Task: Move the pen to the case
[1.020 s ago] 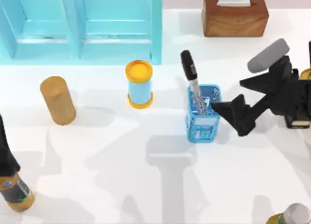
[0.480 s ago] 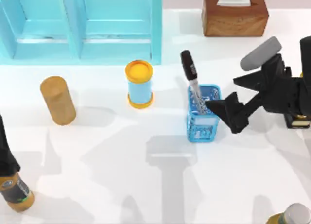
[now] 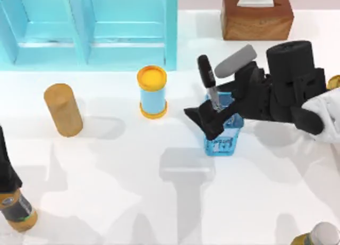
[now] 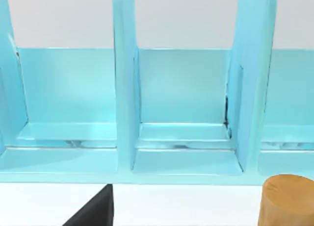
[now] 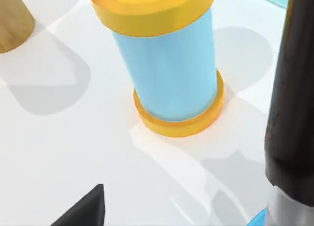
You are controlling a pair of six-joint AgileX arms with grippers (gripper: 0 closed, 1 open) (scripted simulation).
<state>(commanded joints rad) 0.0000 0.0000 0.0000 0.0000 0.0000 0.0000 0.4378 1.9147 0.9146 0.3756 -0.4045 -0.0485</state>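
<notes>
The pen (image 3: 207,77), with its thick black top and thin silver barrel, stands tilted in a small blue mesh cup (image 3: 223,142) right of the table's centre. My right gripper (image 3: 212,104) hangs over that cup, open, one finger on each side of the barrel. In the right wrist view the pen (image 5: 292,113) rises close by and one black fingertip (image 5: 83,211) shows. The case (image 3: 90,27), a light-blue unit with upright dividers, stands at the back left. My left gripper (image 4: 93,213) sits low in front of the case (image 4: 186,113).
A blue can with yellow rims (image 3: 152,91) stands left of the cup. Further left lies a tan wooden cylinder (image 3: 62,109). A wooden tissue box (image 3: 257,16) is at the back right, and a dark-necked bottle (image 3: 16,208) at the front left corner.
My right gripper has swung left from beside the mesh cup to above it, and its fingers now straddle the pen. The pen and cup have not moved.
</notes>
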